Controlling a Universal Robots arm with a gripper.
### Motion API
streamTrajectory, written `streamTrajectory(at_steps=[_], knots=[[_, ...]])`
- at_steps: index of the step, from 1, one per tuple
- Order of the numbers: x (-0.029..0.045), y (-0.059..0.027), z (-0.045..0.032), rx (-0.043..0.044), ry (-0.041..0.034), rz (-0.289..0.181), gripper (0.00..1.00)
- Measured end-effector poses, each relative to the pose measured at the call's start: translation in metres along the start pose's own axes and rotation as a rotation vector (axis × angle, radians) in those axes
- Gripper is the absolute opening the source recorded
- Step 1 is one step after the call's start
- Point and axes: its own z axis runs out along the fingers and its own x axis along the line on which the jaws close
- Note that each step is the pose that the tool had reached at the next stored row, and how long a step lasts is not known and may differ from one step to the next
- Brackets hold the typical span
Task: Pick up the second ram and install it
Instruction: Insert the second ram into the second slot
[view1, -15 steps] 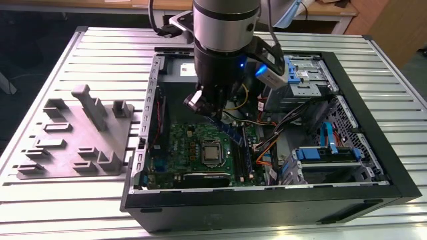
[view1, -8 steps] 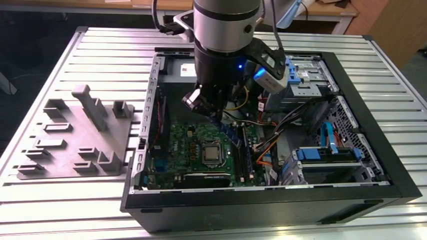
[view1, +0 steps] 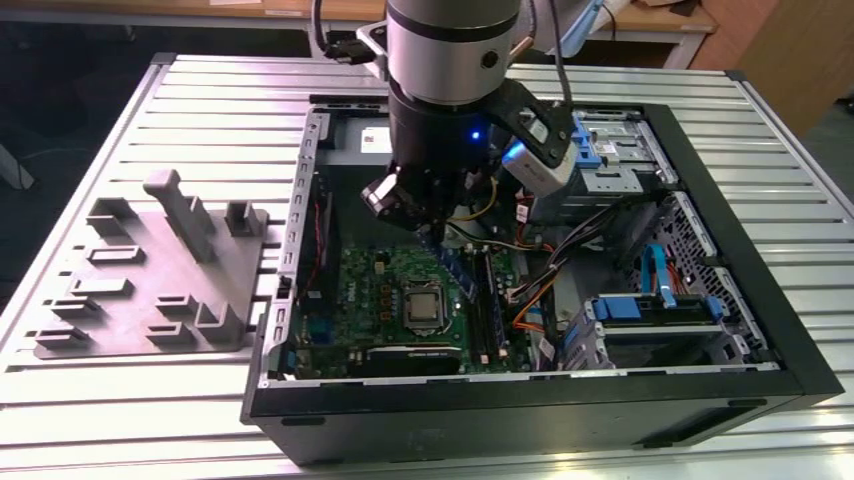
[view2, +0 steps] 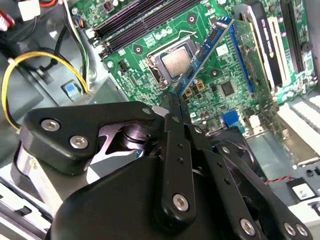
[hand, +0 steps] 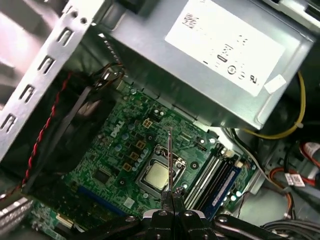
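One gripper (view1: 430, 232), on the single arm, hung inside the open computer case (view1: 534, 400), above the motherboard (view1: 380, 285).

Fingers: closed, pinching the second ram (view2: 202, 55) by one end. The stick ran out from the fingertips as a blue-green strip in the second wrist view and showed edge-on as a thin line in the first wrist view.

Position of the second ram: carried in the air, not seated. It sat over the region of the processor socket (view1: 424, 308), just beside the memory slots (view1: 491, 300), which lay toward the exterior view's right of the socket.

Several other items noted:
- power supply (hand: 210, 65), far end of the case;
- yellow cable (view2: 45, 57), looping near the arm's tooling;
- grey parts fixture (view1: 147, 280) on the slatted table (view1: 134, 420), at the exterior view's left, close beside the case.

Hazards, as judged:
- The grip was narrow and at one end only, so the stick could pivot between the fingers if its free end touched anything.
- The stick did not appear lined up with a slot. Pressing it down skewed, or with the notch off, could jam it or strain the board.
- Bundled wires lay close beside the slots and could snag the stick or the fingers.
- Whether the slot latches stood open could not be told. Closed latches would block seating.
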Motion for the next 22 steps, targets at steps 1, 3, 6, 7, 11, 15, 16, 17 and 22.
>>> streamTrajectory(at_steps=[1, 3, 6, 7, 11, 15, 16, 17, 22], knots=[[0.0, 0.0, 0.0, 0.0004, -0.0003, 0.015, 0.08], [0.0, 0.0, 0.0001, 0.0011, -0.0009, 0.046, 0.08], [0.0, 0.0, 0.0001, 0.0021, -0.0017, 0.091, 0.08], [0.0, 0.0, 0.0002, 0.0024, -0.0021, 0.106, 0.08], [0.0, 0.0, 0.0002, 0.0037, -0.0032, 0.167, 0.08], [0.0, 0.0, 0.0003, 0.0051, -0.0045, 0.23, 0.08], [0.0, 0.0, 0.0003, 0.0056, -0.0048, 0.246, 0.08], [0.0, 0.0, 0.0004, 0.0059, -0.0051, 0.262, 0.08], [0.0, 0.0, 0.0005, 0.0079, -0.0067, 0.348, 0.08]])
